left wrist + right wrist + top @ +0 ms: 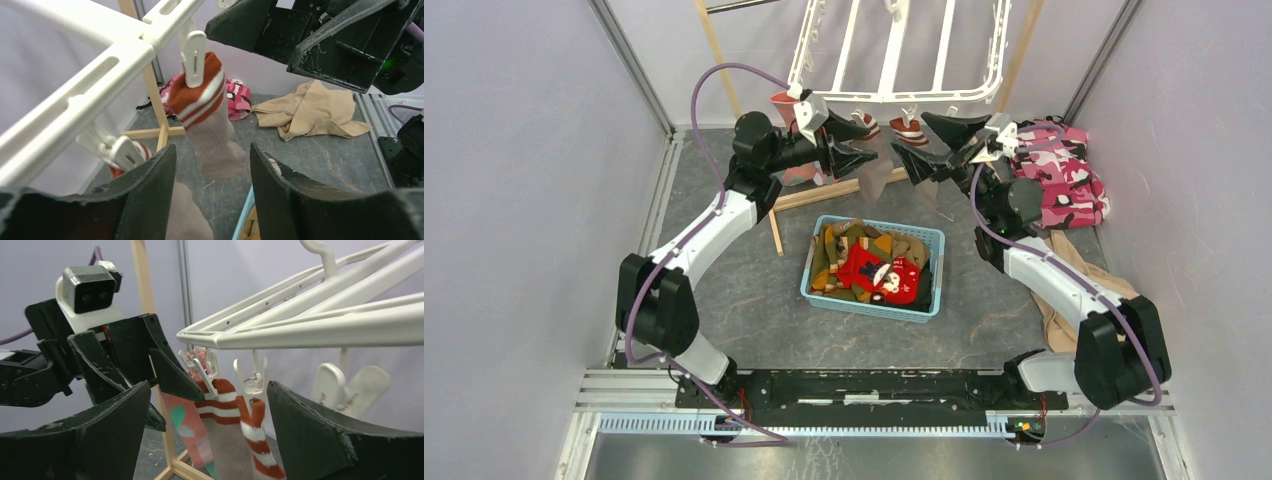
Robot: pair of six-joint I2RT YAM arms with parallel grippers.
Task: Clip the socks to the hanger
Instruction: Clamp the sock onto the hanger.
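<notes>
Little open room is being left under the near rim of the large white plastic drying rack [894, 97]. There the left gripper [873, 141] and the right gripper [910, 134] are being held tip to tip, near but apart, both with jaws spread and nothing pinched. A grey-brown sock with a red-and-white striped cuff [206, 117] is being held at its cuff by a white clip [193, 55] on that rim and is hanging limp between them. Below, the light wooden stand [776, 235] is crowding the left arm, a light blue plastic basket [884, 224] is sitting mid-table, and a pink camouflage cloth [1064, 175] and a tan garment [1064, 275] are lying beside the right arm.
</notes>
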